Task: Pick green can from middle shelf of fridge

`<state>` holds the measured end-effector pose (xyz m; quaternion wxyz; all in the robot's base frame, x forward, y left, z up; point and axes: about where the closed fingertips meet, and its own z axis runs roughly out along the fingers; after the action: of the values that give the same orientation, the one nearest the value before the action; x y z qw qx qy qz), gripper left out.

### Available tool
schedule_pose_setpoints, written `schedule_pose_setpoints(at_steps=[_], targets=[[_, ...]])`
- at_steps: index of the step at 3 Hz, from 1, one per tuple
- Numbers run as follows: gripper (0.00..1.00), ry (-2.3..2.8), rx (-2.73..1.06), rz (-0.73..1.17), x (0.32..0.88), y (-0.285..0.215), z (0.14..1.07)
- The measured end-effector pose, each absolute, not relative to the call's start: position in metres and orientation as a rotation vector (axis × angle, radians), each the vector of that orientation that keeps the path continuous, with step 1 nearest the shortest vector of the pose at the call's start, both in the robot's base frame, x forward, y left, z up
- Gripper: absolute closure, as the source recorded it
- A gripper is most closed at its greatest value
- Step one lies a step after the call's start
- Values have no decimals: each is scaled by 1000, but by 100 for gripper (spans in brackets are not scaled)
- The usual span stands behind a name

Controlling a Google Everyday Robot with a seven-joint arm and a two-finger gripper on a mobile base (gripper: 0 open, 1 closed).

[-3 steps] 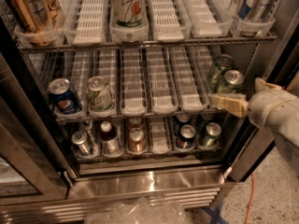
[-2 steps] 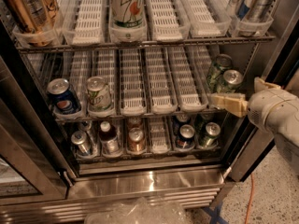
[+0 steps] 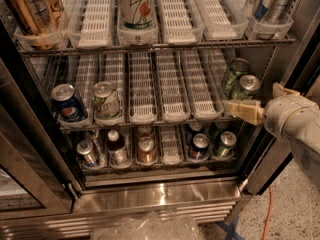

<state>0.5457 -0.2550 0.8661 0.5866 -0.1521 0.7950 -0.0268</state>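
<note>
Two dark green cans stand at the right end of the middle shelf (image 3: 150, 121) of the fridge (image 3: 160, 196). The front green can (image 3: 246, 86) has a silver top, and the other green can (image 3: 233, 74) stands just behind it. My gripper (image 3: 252, 101) reaches in from the right, just in front of and below the front green can. It is open, and its long cream finger (image 3: 242, 111) lies along the shelf's front edge. It holds nothing. A blue can (image 3: 67, 104) and a pale whitish-green can (image 3: 106, 100) stand at the shelf's left end.
The top shelf holds a white-green can (image 3: 136, 6), bronze cans (image 3: 35, 9) and blue-silver cans (image 3: 272, 4). The bottom shelf holds several cans and bottles (image 3: 147, 149). A closed glass door (image 3: 20, 184) is at the left. An orange cable (image 3: 267, 214) lies on the floor, with crumpled plastic (image 3: 145, 226) below.
</note>
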Motion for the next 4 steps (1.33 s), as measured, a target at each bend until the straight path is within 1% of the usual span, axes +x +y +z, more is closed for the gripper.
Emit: schedule_pose_setpoints(at_steps=[1, 2, 3, 4], targets=[[6, 1866, -452, -92, 548, -239, 860], [7, 1859, -471, -105, 548, -238, 862], [5, 1881, -507, -97, 560, -225, 857], [6, 1956, -526, -97, 566, -226, 832]])
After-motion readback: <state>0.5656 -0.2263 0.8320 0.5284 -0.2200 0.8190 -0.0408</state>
